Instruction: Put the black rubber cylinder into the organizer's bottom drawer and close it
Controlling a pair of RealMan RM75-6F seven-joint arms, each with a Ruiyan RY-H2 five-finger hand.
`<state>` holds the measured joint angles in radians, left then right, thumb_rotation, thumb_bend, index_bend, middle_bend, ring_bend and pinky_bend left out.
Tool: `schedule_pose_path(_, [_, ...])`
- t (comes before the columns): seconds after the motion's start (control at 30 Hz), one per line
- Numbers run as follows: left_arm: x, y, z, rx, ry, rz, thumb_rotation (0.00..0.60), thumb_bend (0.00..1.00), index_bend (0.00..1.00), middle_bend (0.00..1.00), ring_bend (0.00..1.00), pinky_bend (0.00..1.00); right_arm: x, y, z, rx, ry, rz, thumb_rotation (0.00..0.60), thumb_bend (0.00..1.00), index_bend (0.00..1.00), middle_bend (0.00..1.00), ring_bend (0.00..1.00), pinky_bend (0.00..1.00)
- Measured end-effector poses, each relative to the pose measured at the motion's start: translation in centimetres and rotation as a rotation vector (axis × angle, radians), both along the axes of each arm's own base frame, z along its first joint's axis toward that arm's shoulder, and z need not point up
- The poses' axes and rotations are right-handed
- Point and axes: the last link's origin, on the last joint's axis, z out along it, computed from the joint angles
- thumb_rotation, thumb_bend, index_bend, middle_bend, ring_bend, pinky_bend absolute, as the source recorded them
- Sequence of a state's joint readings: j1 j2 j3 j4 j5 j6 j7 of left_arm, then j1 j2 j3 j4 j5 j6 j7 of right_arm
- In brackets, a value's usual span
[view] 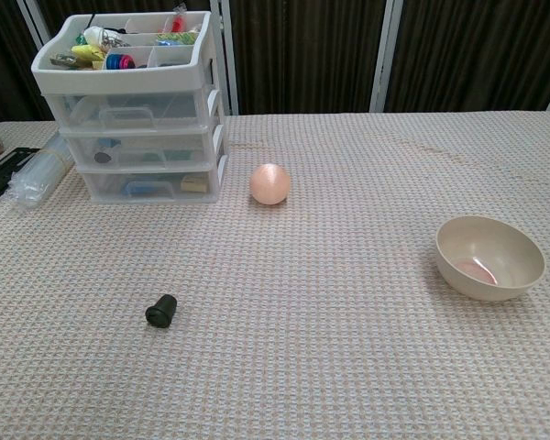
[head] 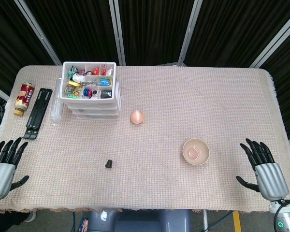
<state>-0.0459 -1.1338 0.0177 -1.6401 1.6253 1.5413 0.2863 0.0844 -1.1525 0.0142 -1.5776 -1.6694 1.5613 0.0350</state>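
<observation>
Cylinder (view: 161, 311) lies alone on the cloth before the organizer (view: 133, 110) — left hand (head: 2, 162) and right hand (head: 266, 166) spread wide, holding nothing.

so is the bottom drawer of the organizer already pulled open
No, in the chest view the bottom drawer sits flush with the two drawers above it in the organizer.

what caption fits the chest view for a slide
Black rubber cylinder lies on the cloth before the closed drawer organizer, beside a peach ball and bowl.
</observation>
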Motion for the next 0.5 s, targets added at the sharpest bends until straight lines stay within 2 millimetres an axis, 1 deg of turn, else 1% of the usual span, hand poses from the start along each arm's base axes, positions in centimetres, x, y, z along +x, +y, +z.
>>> schedule_pose_path(0.5, [-0.10, 0.11, -0.06, -0.003, 0.001, 0.004, 0.600, 0.13, 0.00, 0.00, 0.00, 0.00, -0.02, -0.04, -0.03, 0.002, -0.001, -0.005, 0.600, 0.07, 0.09, 0.00, 0.00, 0.00])
